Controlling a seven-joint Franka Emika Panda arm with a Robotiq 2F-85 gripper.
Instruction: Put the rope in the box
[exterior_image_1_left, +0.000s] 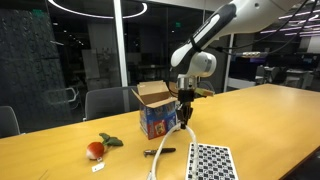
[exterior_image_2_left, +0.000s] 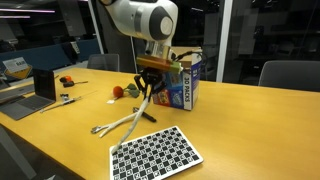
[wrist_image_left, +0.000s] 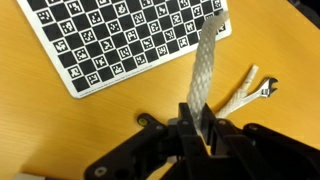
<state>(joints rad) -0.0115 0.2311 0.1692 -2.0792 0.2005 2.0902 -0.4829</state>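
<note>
My gripper (exterior_image_1_left: 185, 103) is shut on the pale rope (exterior_image_1_left: 172, 143) and holds it partway along its length above the wooden table, just beside the box. The rope hangs down from the jaws and its ends trail on the table in both exterior views (exterior_image_2_left: 124, 121). In the wrist view the flat woven rope (wrist_image_left: 207, 62) runs out from between the jaws (wrist_image_left: 203, 118), with its frayed end (wrist_image_left: 245, 92) on the table. The box (exterior_image_1_left: 155, 111) is a small carton with open brown flaps and blue printed sides; it also shows in an exterior view (exterior_image_2_left: 181, 80), behind the gripper (exterior_image_2_left: 150, 90).
A black-and-white checkered sheet (exterior_image_1_left: 212, 161) lies flat near the rope's end and also shows in the other views (exterior_image_2_left: 155, 153) (wrist_image_left: 115, 38). A short black stick (exterior_image_1_left: 159, 152) lies on the table. A red fruit-like object (exterior_image_1_left: 96, 149) with green leaves sits to the side. A laptop (exterior_image_2_left: 42, 86) and chairs stand further off.
</note>
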